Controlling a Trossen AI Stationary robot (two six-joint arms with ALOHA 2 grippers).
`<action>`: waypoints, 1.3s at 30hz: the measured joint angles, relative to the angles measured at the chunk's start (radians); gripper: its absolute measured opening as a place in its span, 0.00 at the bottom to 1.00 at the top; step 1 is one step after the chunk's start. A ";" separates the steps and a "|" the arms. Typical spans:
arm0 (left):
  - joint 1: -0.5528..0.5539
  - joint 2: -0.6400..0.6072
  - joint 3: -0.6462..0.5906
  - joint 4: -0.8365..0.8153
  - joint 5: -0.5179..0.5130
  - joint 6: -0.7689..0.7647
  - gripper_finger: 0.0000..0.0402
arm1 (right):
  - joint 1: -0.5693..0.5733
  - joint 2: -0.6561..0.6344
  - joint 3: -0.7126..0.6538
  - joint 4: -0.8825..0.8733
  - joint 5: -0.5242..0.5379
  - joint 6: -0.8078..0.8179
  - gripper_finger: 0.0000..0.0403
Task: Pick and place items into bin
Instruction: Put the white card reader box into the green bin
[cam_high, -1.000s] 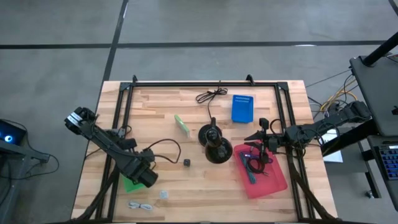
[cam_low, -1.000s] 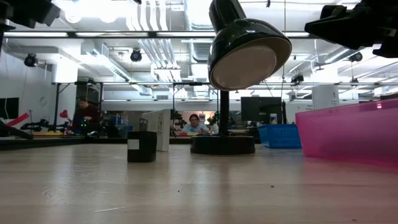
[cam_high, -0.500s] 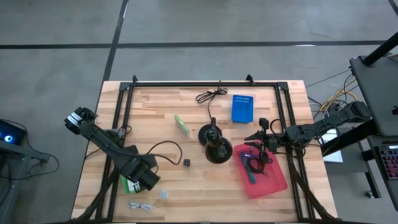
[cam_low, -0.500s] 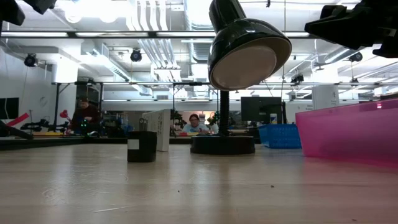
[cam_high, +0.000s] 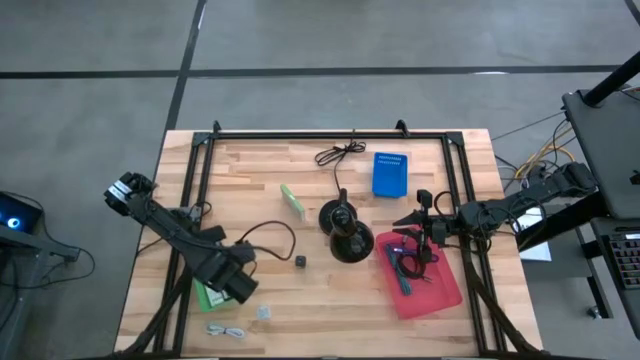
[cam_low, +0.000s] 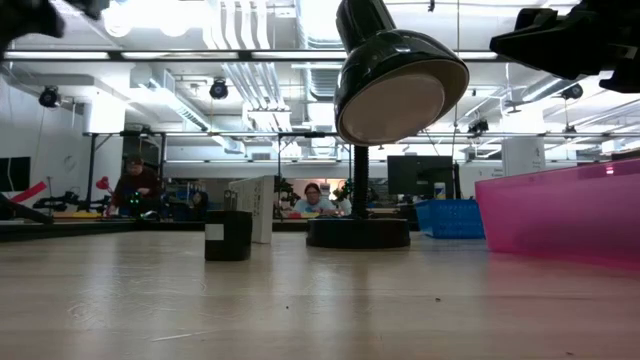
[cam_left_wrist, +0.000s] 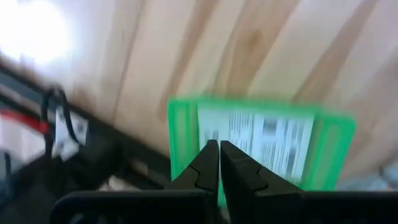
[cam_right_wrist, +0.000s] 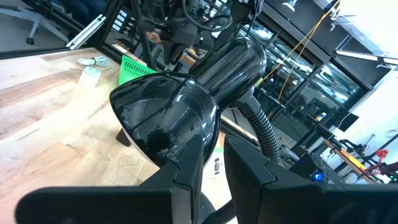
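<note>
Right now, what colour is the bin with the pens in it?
The bin is pink, seen best in the high view; its see-through pink wall also shows in the low view.

The table (cam_high: 300, 300) is pale butcher-block wood in striped blond and tan planks, edged by a black frame (cam_high: 330, 133), and on it stand a glossy black lamp (cam_high: 345, 235), a tiny black cube (cam_high: 300, 261) that in the low view shows a white patch, a coiled black cable (cam_high: 338, 153), a blue box (cam_high: 389, 173) with a row of pale dots, and a light green and white packet (cam_high: 292, 199). The bin (cam_high: 425, 280) is translucent pink-red with dark cables and a teal pen (cam_high: 404, 282) inside, and the green bin (cam_left_wrist: 261, 140) below the dark left gripper (cam_left_wrist: 219, 149) is bright green around an item with a white label printed with black text and barcode-like stripes. Near the table's front edge lie a whitish coiled cord (cam_high: 228, 329) and a clear bit (cam_high: 263, 314), while both arms are dark
</note>
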 joint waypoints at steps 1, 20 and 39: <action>0.003 0.000 -0.001 0.017 -0.034 0.000 0.00 | 0.000 0.000 0.000 0.000 0.000 0.000 0.13; 0.260 0.000 -0.007 0.367 -0.458 0.500 0.31 | 0.000 0.000 0.000 0.000 0.000 0.001 0.13; 0.668 -0.001 -0.003 0.559 -0.334 1.224 0.53 | 0.000 0.000 0.000 -0.019 0.000 0.003 0.13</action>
